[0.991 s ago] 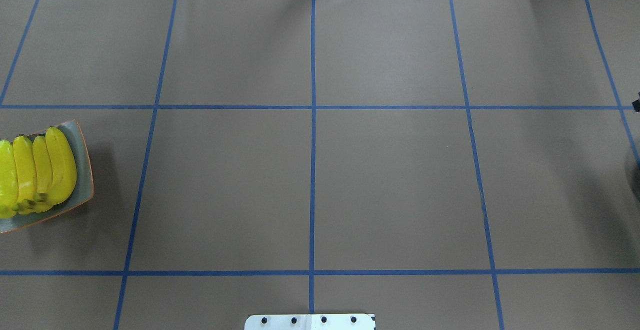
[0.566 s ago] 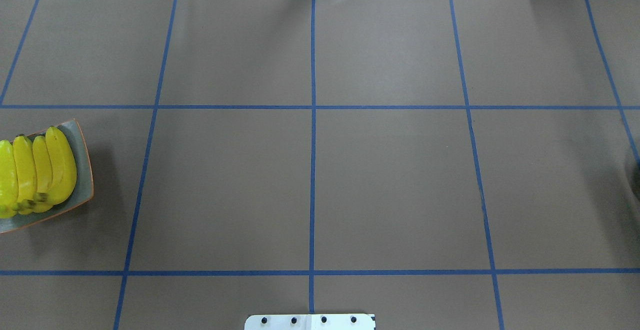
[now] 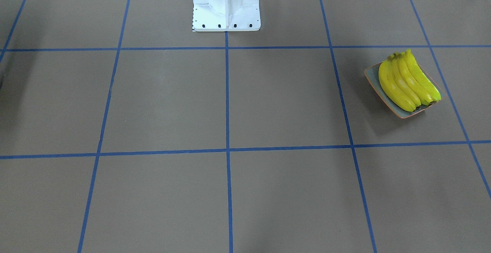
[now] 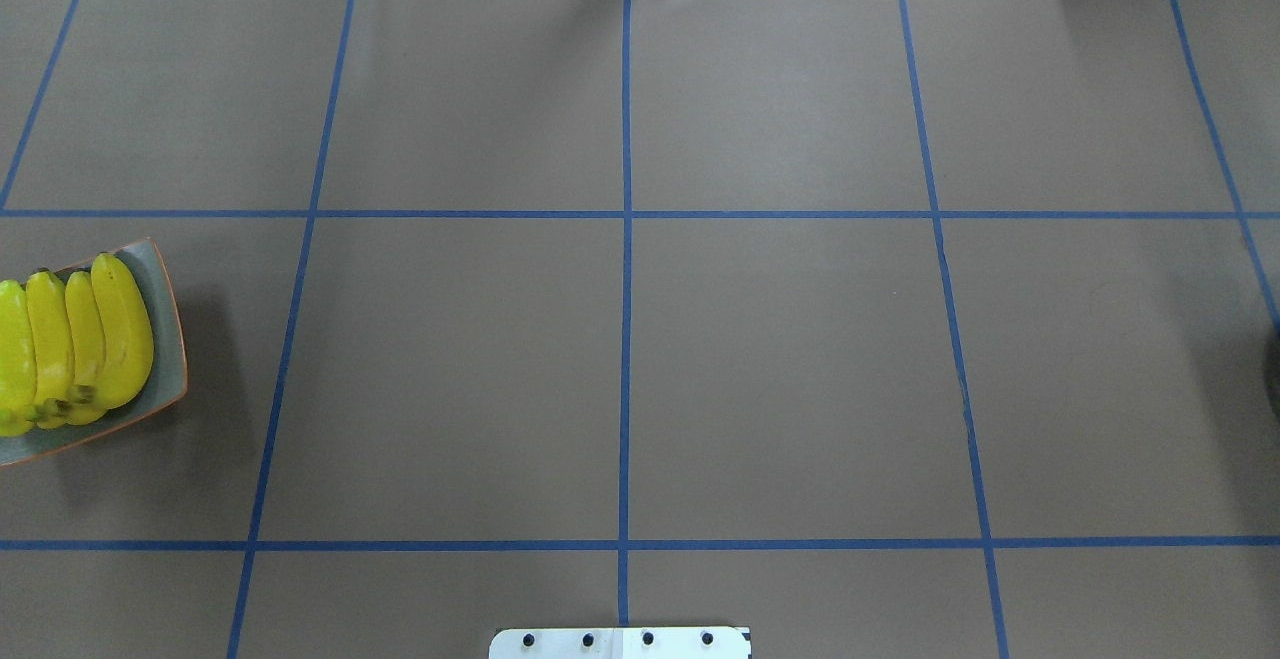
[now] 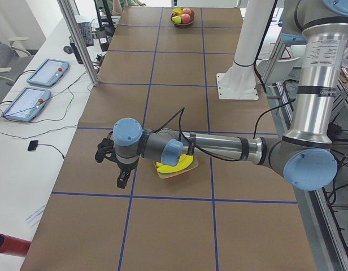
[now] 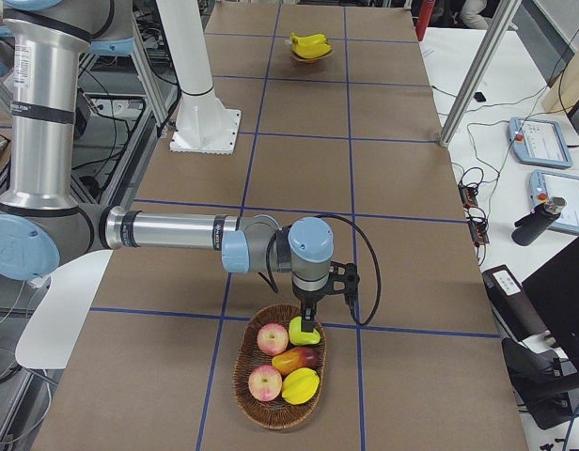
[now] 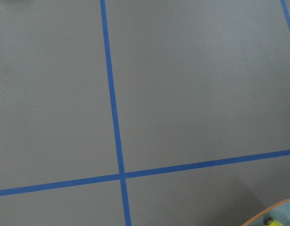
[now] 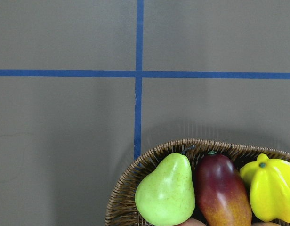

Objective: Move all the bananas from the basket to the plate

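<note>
4 bananas (image 3: 406, 82) lie together on the plate (image 3: 374, 77).

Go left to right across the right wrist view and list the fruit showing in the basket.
green pear → dark red fruit → yellow starfruit. All three sit inside the wicker basket, which is cut off by the bottom edge of the view.

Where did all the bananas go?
All four bananas lie side by side on the plate, at the far left edge of the overhead view, on the robot's left side.
</note>
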Robot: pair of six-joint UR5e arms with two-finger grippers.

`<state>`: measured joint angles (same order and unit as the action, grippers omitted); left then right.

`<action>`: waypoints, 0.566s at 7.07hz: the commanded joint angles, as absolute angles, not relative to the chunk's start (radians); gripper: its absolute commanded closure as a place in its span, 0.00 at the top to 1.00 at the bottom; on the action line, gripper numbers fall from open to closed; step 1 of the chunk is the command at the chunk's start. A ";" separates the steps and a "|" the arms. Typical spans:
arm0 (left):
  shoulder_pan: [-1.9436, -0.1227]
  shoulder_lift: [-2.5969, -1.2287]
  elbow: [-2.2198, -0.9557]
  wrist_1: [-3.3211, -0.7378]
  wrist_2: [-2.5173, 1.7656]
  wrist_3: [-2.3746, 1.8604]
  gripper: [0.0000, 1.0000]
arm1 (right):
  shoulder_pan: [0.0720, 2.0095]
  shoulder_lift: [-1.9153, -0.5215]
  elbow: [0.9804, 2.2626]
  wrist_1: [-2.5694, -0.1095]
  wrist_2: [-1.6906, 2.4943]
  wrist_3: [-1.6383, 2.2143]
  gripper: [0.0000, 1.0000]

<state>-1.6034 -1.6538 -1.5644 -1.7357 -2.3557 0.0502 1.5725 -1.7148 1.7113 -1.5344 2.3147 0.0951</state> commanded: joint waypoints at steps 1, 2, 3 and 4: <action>-1.634 -1.608 -1.578 -1.689 -2.318 0.129 1.00 | 1.612 -1.720 1.729 -1.667 2.356 0.074 1.00; -1.634 -1.599 -1.578 -1.690 -2.318 0.124 1.00 | 1.632 -1.723 1.729 -1.686 2.397 0.052 1.00; -1.634 -1.595 -1.578 -1.692 -2.318 0.124 1.00 | 1.635 -1.724 1.723 -1.686 2.401 0.051 1.00; -1.632 -1.586 -1.578 -1.695 -2.318 0.123 1.00 | 1.638 -1.720 1.735 -1.687 2.401 0.052 1.00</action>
